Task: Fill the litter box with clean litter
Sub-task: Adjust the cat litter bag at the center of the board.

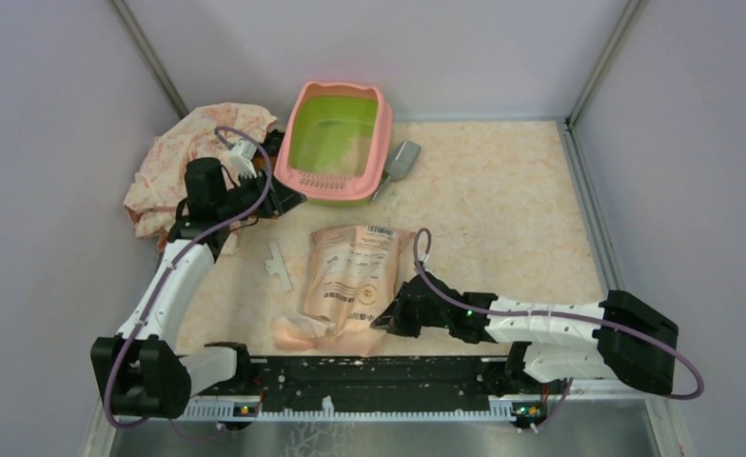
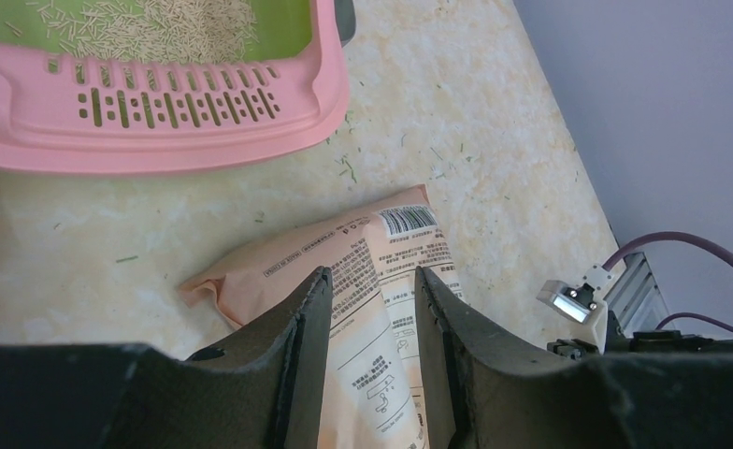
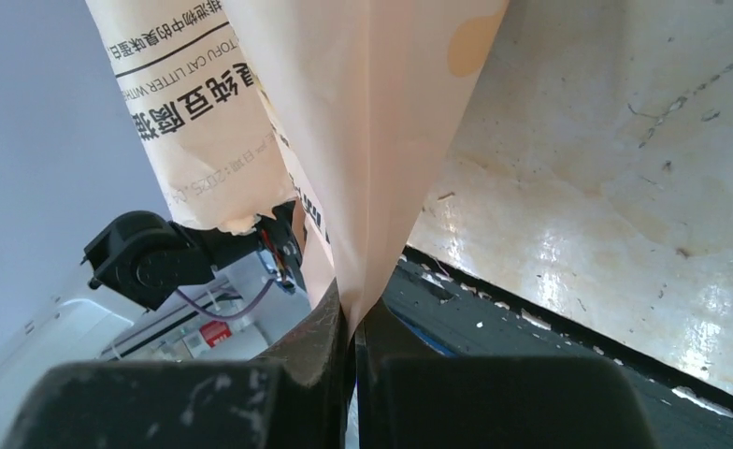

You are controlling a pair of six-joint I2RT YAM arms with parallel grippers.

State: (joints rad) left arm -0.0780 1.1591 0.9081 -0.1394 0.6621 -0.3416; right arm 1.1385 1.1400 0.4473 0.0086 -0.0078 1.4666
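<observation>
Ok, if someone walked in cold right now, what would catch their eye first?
The pink-rimmed, lime-green plastic litter box at the far centre of the table, with only a thin patch of pale tan litter granules inside. Nearer, the peach-pink printed litter bag lies mid-table, its near edge pinched in the shut right gripper.

The scene is lit brightly and evenly from above, and only soft shadows are cast on the worktop (image 1: 502, 190). White glare is thrown off its glossy surface in the right wrist view, where the right tool (image 3: 352, 318) is rendered dark and blurred.
</observation>
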